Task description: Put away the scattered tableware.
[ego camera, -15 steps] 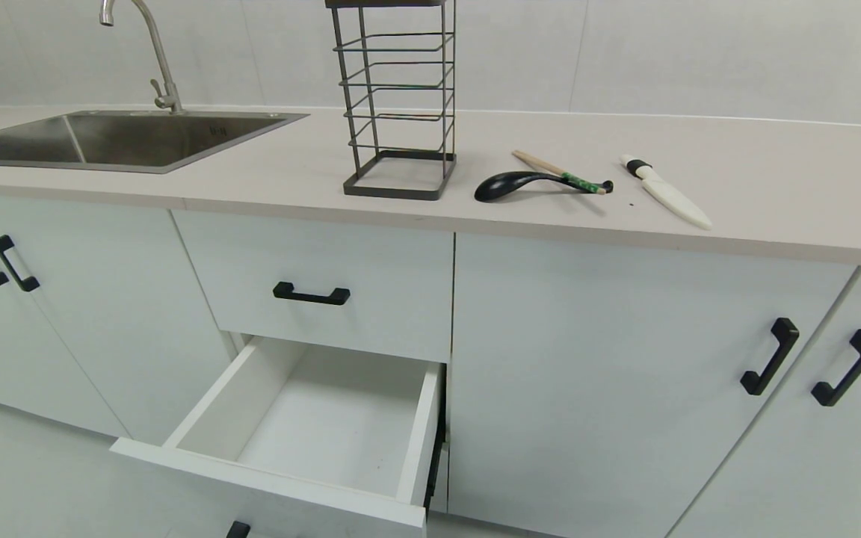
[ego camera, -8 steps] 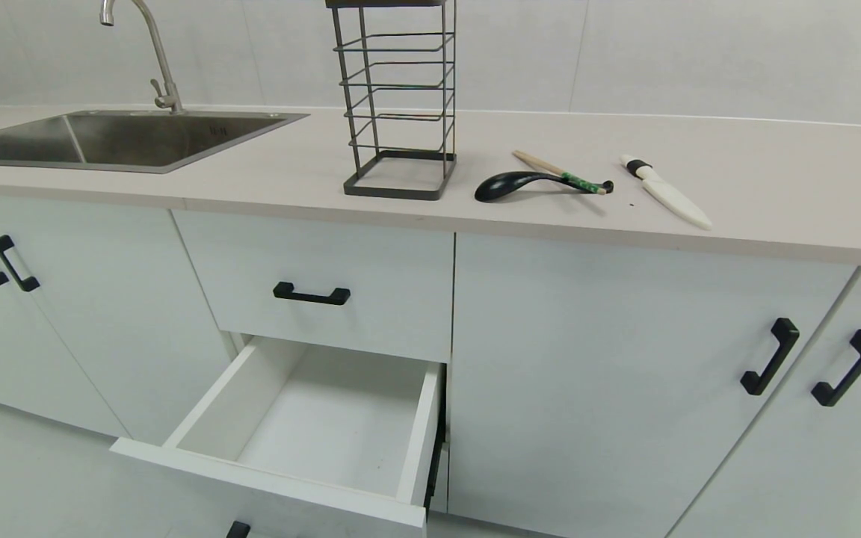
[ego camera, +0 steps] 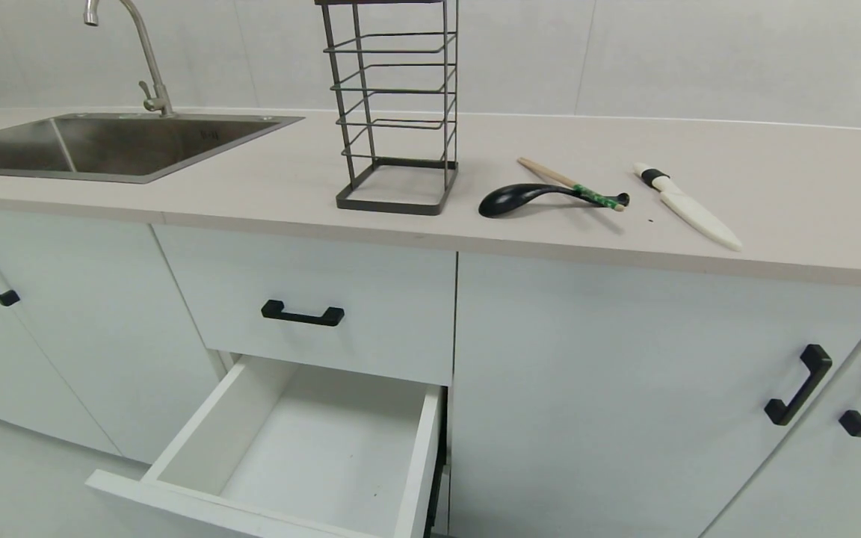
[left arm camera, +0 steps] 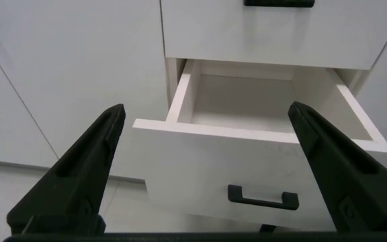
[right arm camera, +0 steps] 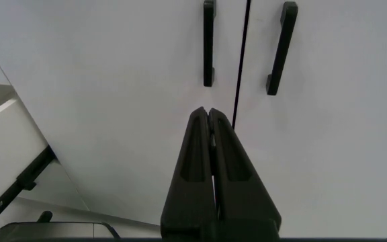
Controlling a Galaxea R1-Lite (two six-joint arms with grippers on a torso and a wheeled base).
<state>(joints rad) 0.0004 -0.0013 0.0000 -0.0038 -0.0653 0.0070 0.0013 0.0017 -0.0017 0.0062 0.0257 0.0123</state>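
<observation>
On the beige countertop [ego camera: 774, 172] lie a black spoon [ego camera: 520, 199], wooden chopsticks [ego camera: 566, 181] with green ends across its handle, and a white knife [ego camera: 688, 206] with a black band to their right. Below the counter an empty white drawer [ego camera: 311, 448] stands pulled out. My left gripper [left arm camera: 203, 117] is open in front of that drawer [left arm camera: 247, 144], its black fingers [left arm camera: 79, 168] spread wide with nothing between them. My right gripper [right arm camera: 210, 114] is shut and empty, facing white cabinet doors with black handles [right arm camera: 209, 44].
A black wire rack [ego camera: 393, 104] stands on the counter left of the spoon. A steel sink [ego camera: 102, 142] with a tap [ego camera: 143, 52] is at the far left. A closed drawer with a black handle [ego camera: 302, 314] sits above the pulled-out one. Cabinet doors flank both sides.
The whole head picture has shifted: the counter and cabinets appear lower and larger, so the camera has moved. The tableware lies as before.
</observation>
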